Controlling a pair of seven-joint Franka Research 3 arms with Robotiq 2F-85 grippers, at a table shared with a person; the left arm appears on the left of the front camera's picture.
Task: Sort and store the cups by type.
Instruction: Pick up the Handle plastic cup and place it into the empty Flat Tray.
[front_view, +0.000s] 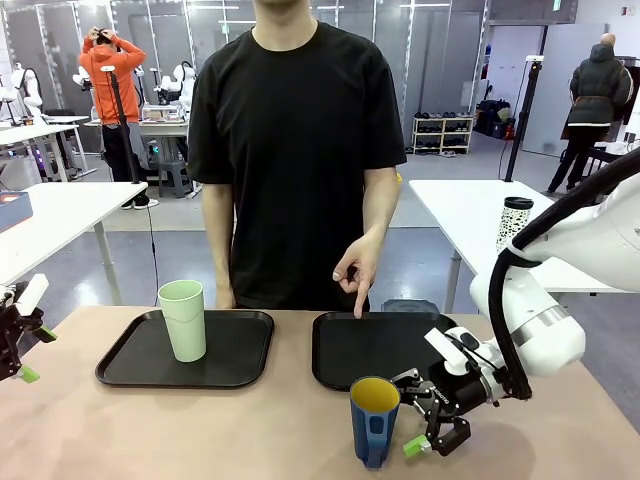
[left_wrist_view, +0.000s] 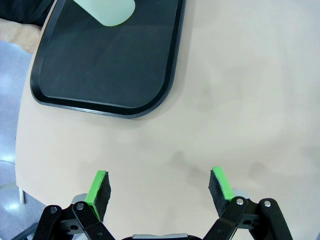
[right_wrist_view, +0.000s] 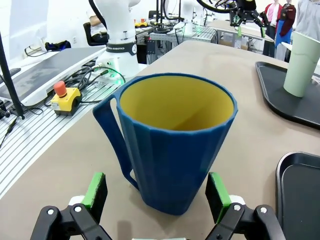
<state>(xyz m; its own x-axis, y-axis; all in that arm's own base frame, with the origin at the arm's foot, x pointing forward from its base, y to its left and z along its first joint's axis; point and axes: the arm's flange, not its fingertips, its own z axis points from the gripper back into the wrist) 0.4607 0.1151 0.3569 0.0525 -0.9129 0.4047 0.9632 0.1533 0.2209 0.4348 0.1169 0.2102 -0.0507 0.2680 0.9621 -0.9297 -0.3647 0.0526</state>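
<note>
Lining up on the blue mug, fingers wide

My left gripper (left_wrist_view: 160, 192) hung spread over bare table at lower left; the mint-green tumbler (front_view: 183, 320) stood on the left tray (front_view: 130, 365). At lower centre my right gripper (right_wrist_view: 157, 196) faced the dark blue mug (right_wrist_view: 172, 145), pads clear; I judged I should centre, then close below the rim, avoiding the handle.

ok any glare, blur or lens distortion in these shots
Front view: evenly lit and sharp, with only soft shadows under the green tumbler and blue mug. Left wrist view: a faint sheen on the black tray; the tumbler is cut off at the top edge. Right wrist view: wide-angle stretch makes the mug loom large, and the background is slightly soft.
</note>
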